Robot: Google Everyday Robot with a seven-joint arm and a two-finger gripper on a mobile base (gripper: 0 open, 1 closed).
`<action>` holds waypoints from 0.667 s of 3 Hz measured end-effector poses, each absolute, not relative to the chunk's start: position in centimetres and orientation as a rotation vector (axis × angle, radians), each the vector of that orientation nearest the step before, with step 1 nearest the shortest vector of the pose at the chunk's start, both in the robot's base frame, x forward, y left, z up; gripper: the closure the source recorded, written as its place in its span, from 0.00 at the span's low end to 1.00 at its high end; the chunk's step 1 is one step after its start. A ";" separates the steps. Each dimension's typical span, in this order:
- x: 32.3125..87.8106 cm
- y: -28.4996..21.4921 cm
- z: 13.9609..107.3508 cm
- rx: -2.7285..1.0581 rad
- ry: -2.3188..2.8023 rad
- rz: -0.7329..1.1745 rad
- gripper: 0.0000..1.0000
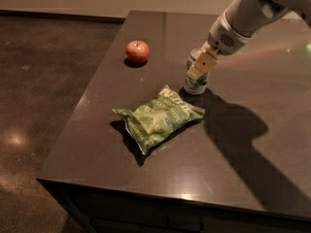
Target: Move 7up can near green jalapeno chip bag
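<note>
Look first to the gripper (200, 66), right of centre in the upper half, opening around the upper part of the can (196, 84), with the can's base on or just above the worktop (252, 154); cannot tell which. Judging by fingers so high on the can: risk of tipping or swivelling if dragged with the base scraping, and of slipping out if the pinch is slight. Just below and left, almost touching the can, the upper right corner of the chip bag (158, 118), lying flat at mid-frame. Little left to travel, then, and every chance of nudging the bag or riding up onto its crinkled edge, leaving the can tilted on release. Better to set down on bare worktop just beside the bag, not on it. Further off, upper left, the apple (137, 51), well apart and out of the way. Plenty of open worktop to the right and lower right, under the shadow of the arm (243, 18). Beware the left edge and the near edge at the bottom, with floor (43, 81) beyond; bag nearer the left edge than the can, can well clear of both.
</note>
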State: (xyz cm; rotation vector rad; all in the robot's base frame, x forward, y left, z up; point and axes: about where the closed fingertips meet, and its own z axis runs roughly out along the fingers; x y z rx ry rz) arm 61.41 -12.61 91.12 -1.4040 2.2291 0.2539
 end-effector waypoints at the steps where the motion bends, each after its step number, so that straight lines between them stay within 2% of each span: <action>1: 61.4 -12.4 91.0 -1.411 2.224 0.261 0.10; 2: 61.4 -12.3 90.9 -1.413 2.224 0.263 0.00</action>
